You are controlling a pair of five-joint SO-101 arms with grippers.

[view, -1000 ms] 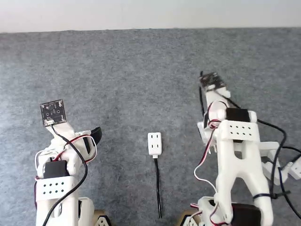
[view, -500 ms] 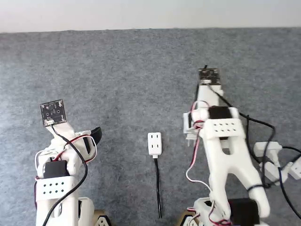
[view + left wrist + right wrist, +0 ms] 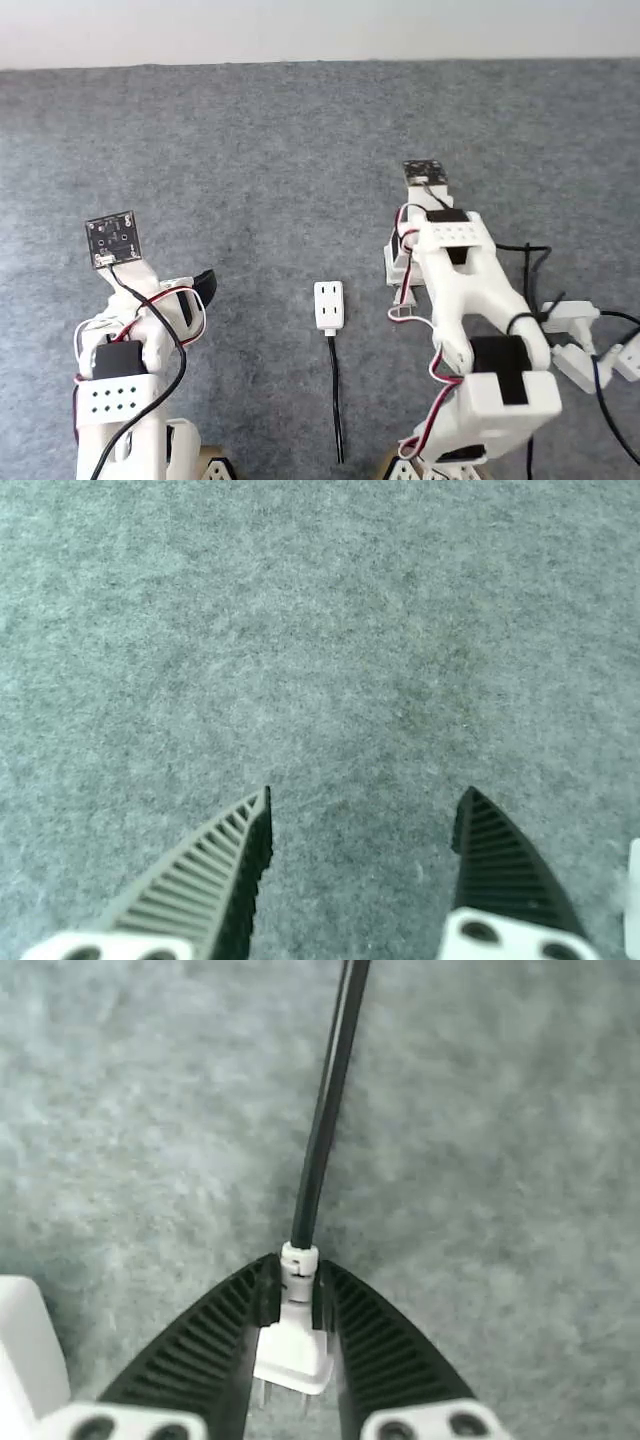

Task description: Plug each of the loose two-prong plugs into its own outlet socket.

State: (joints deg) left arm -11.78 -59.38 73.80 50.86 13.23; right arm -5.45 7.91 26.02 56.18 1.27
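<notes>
A white outlet strip (image 3: 329, 305) lies at the middle of the grey felt, its black cord (image 3: 335, 400) running toward the front edge. My right gripper (image 3: 297, 1263) is shut on a white two-prong plug (image 3: 292, 1345), whose black cord (image 3: 325, 1130) trails away from it. A corner of the outlet strip (image 3: 20, 1345) lies close beside that gripper. In the high view the right arm (image 3: 455, 260) stands just right of the strip and covers its gripper. My left gripper (image 3: 365, 795) is open over bare felt, left of the strip (image 3: 197, 290).
Grey felt (image 3: 280, 150) covers the whole table up to a pale wall at the back. White pieces with black cables (image 3: 575, 345) lie at the right edge behind the right arm. Bare felt stretches beyond the strip and between the arms.
The right arm has swung left toward the outlet strip, carrying the plug. The left arm has not moved.
</notes>
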